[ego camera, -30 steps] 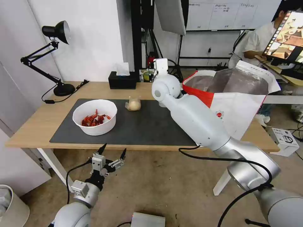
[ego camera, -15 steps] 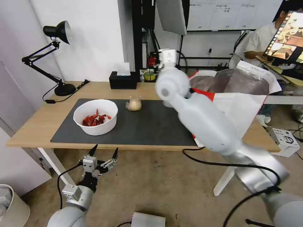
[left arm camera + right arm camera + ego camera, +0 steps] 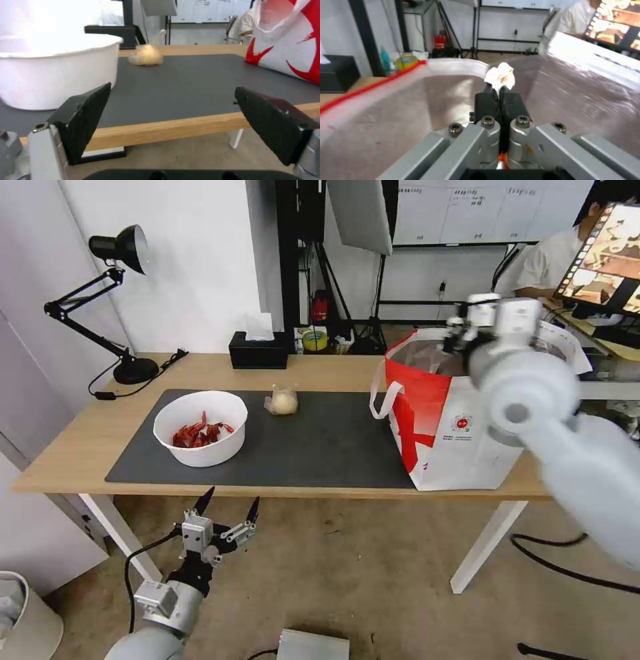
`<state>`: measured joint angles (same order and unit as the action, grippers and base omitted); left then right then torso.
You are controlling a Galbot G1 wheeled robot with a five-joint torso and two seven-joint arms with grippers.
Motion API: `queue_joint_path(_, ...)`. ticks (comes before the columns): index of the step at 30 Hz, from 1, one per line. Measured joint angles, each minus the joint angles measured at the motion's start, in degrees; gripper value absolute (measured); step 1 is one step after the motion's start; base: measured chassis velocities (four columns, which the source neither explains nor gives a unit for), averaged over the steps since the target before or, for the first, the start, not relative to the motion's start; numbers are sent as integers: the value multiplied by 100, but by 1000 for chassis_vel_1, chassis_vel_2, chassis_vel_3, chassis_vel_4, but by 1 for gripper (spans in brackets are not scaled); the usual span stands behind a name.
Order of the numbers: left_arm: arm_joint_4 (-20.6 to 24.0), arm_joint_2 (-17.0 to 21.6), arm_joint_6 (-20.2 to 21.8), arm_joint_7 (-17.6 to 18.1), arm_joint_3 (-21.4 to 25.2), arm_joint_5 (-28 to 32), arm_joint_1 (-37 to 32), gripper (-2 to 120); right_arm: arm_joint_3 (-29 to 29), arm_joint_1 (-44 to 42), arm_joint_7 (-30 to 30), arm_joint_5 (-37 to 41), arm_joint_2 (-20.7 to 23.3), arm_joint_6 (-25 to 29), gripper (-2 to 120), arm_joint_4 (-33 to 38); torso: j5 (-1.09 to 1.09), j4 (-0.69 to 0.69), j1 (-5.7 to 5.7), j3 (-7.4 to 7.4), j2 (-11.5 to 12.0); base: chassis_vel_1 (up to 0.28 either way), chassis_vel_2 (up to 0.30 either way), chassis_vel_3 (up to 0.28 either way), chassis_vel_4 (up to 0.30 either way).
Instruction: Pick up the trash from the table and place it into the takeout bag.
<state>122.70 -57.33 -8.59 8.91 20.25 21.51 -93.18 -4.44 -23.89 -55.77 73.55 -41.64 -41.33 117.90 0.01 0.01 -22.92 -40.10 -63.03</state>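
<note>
On the surface (image 3: 80,447), the takeout bag (image 3: 453,427) stands open at the 3 o'clock end, right at the near edge. Open mat lies between it and the white bowl (image 3: 200,428) at 9 o'clock. The right gripper (image 3: 500,96), jaws clamped on a crumpled tissue (image 3: 500,76), hangs over the bag's mouth. The left gripper (image 3: 228,505), jaws wide and empty, sits in front of the near edge. The bag's depths are hidden.

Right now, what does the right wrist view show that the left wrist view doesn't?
Right wrist view: the right gripper shut on a crumpled white tissue, over the foil-lined inside of the takeout bag.

Left wrist view: the open left gripper in front of the table edge, facing the white bowl and the small clear bag on the grey mat.

Both: the takeout bag and the black tissue box.
</note>
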Motion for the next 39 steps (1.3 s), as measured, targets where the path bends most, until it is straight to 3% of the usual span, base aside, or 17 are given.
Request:
queue_joint_path(6, -41, 73, 104, 3, -224, 14, 187, 100, -502, -563, 43, 169, 160, 2, 0, 70, 0, -1, 0, 0, 0, 0, 0, 0, 0)
queue_joint_path(7, -70, 112, 112, 5, -294, 37, 261, 100, -610, -694, 51, 187, 209, 3, 0, 101, 1, 4, 0, 0, 0, 0, 0, 0, 0)
queue_joint_path(11, -190, 190, 132, 5, -481, 121, 472, 100, -871, -997, 50, 250, 423, 67, 2, 186, -3, -4, 0, 0, 0, 0, 0, 0, 0)
queue_joint_path(20, -198, 180, 133, 4, -483, 133, 480, 100, -875, -954, 89, 374, 460, 105, 32, 87, -1, 0, 0, 0, 1, 0, 0, 0, 0)
queue_joint_path(27, -196, 176, 130, 2, -470, 136, 467, 100, -857, -940, 174, 375, 508, 105, 63, 26, -1, 0, 0, -1, 0, 0, 0, 0, 0)
queue_joint_path(32, -143, 182, 128, 2, -453, 141, 456, 100, -866, -908, 251, 365, 543, 119, 77, 82, -1, 0, 0, -1, 1, 0, 0, 0, 0)
queue_joint_path(35, -108, 183, 128, 2, -437, 143, 444, 100, -866, -881, 712, 213, 572, 436, 92, 129, 0, -1, 0, -1, 0, 0, 0, 0, 0)
queue_joint_path(36, -108, 183, 128, 2, -437, 143, 444, 100, -866, -881, 712, 213, 572, 436, 92, 129, 0, -1, 0, -1, 0, 0, 0, 0, 0)
queue_joint_path(39, -93, 167, 125, 1, -430, 142, 436, 100, -814, -841, 1680, -12, 544, 1037, 100, 225, -1, -1, 0, -1, 0, 0, 0, 0, 0)
